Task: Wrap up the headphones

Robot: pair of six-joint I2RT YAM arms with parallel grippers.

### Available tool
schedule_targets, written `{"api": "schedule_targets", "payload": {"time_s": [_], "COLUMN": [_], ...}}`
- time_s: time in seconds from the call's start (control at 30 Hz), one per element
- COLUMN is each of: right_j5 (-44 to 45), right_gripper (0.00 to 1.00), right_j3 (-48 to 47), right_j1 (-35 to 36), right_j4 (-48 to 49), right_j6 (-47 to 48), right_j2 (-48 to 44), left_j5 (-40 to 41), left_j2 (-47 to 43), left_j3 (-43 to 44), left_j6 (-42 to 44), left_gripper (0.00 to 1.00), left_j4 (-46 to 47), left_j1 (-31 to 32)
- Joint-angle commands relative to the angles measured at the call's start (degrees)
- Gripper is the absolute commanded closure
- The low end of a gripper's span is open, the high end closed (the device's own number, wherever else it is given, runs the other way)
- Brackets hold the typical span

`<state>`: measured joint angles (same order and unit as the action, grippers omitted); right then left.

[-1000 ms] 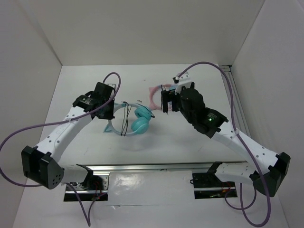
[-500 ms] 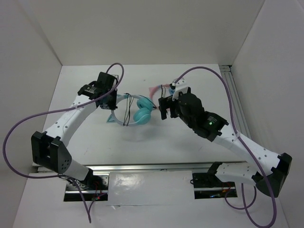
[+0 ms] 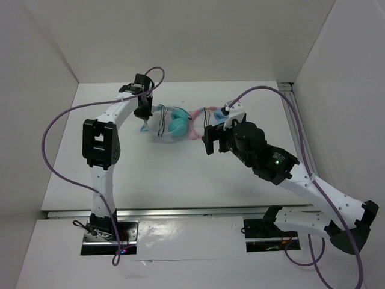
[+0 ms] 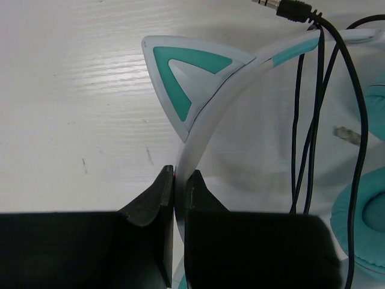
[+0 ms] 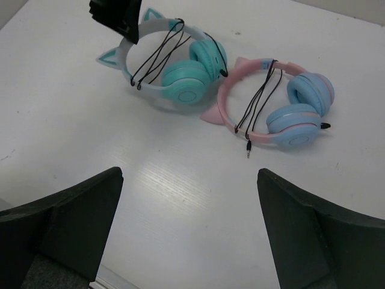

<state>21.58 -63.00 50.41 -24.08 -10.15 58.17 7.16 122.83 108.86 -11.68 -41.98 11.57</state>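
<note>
The headphones with teal ear cups and a pale headband with cat ears are held just above the white table. The thin black cable is looped around the headband, and its plug is free. My left gripper is shut on the headband just below one cat ear; it also shows in the right wrist view. My right gripper is open and empty, hovering above the table, nearer than both pairs of headphones.
A pink-banded pair with light blue ear cups lies just right of the teal pair, almost touching it, with its own cable wound round the band. White walls close the table at the back and both sides.
My left arm has stretched toward the back and carried the teal headphones away from me, up beside the pink pair. My right gripper has drawn back slightly toward me.
</note>
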Motion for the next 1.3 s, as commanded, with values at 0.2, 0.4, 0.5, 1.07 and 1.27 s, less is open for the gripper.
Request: {"api": "schedule_targets", "payload": {"time_s": [0.2, 0.4, 0.5, 1.07, 1.27], "right_j5": [0.4, -0.1, -0.7, 4.3, 2.0], "right_gripper": [0.00, 0.00, 0.00, 0.00, 0.00], "right_j3": [-1.2, -1.2, -1.2, -9.6, -16.0], "right_j1": [1.1, 1.1, 1.1, 1.6, 1.6], "right_j4": [-1.5, -1.5, -1.5, -13.7, -22.4], "right_j6": [0.0, 0.0, 0.0, -6.8, -8.7], "right_j2": [-2.1, -1.5, -1.5, -5.0, -9.4], "left_j5": [-1.0, -2.3, -3.1, 4.9, -6.1], "left_j2": [0.4, 1.1, 1.1, -41.0, -67.2], "left_j3": [-4.9, -7.2, -7.2, -5.1, -23.6], "left_j6": [0.4, -0.6, -1.1, -9.8, -12.0], "left_gripper": [1.00, 0.73, 0.61, 0.00, 0.00], "left_j4": [9.4, 11.1, 11.1, 1.2, 3.8], "left_j1": [-4.9, -5.4, -5.4, 1.7, 2.4]}}
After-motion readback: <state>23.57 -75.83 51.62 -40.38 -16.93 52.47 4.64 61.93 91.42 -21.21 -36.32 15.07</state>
